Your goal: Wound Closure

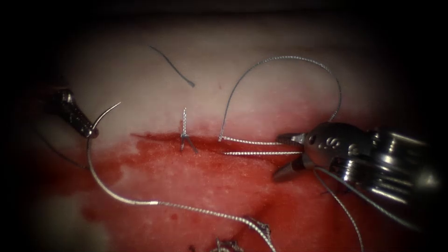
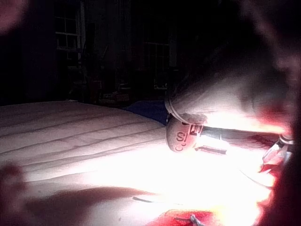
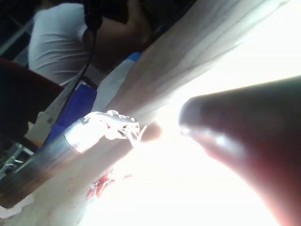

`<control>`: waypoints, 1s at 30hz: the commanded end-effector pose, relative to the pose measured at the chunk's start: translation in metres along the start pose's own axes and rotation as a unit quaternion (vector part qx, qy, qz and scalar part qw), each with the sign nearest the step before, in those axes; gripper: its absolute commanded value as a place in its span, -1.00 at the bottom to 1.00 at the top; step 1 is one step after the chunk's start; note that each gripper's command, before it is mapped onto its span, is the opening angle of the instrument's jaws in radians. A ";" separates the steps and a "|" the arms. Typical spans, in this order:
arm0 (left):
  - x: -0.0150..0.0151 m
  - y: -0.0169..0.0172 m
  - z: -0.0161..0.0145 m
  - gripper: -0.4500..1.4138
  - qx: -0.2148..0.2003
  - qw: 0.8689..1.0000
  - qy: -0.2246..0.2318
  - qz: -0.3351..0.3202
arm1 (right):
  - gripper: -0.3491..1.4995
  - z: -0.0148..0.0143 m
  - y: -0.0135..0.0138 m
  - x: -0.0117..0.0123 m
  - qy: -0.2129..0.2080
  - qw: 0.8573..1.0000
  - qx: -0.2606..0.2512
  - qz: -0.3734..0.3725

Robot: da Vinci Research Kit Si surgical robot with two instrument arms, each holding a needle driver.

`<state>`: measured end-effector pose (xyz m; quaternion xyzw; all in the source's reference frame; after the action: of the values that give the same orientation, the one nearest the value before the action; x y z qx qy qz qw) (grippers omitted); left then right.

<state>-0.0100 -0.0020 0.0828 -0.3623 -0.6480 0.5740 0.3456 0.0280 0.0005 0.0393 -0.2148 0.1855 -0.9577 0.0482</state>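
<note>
Left of the cut [image 1: 205, 142] we see the left tool [image 1: 91, 132] clamped on the needle [image 1: 103, 116] near mid-curve, clear of the tissue [image 1: 140, 84], thread [image 1: 186, 207] trailing below, while at the cut's right end the right tool [image 1: 290, 154] gapes, holding nothing.

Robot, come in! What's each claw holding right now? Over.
Left tool shut on needle, near its middle, clear of tissue. Right tool open, astride thread at the cut. Nothing blocking.

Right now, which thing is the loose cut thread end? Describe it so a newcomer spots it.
Start at the cut across the tissue, then find the finished stitch. Above it, on the pale tissue, lies the cut end: a short dark curved strand, joined to nothing, unlike the braided silvery thread.
</note>
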 end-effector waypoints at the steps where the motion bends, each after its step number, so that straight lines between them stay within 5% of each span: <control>1: 0.0012 0.0010 -0.0006 -1.00 0.001 1.000 0.002 0.005 | 0.07 -0.0003 -0.0006 -0.0015 -0.003 1.000 0.007 0.000; 16: 0.0012 0.0011 -0.0005 -1.00 0.000 1.000 0.002 0.005 | -0.02 0.0033 -0.0021 -0.0014 0.014 1.000 0.028 0.000; 21: 0.0012 0.0011 -0.0005 -1.00 0.001 1.000 0.001 0.002 | -0.48 0.0037 -0.0021 -0.0011 0.032 0.999 0.010 0.000; 24: 0.0012 0.0011 -0.0005 -1.00 0.001 1.000 0.001 0.002 | -0.97 0.0038 -0.0021 -0.0011 0.034 0.999 0.008 0.000; 30: 0.0012 0.0011 -0.0005 -1.00 0.001 1.000 0.001 0.002 | -1.00 0.0036 -0.0021 -0.0012 0.034 0.999 0.007 0.001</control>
<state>-0.0100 -0.0020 0.0827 -0.3595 -0.6492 0.5738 0.3466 0.0297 0.0004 0.0432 -0.1778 0.1859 -0.9654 0.0425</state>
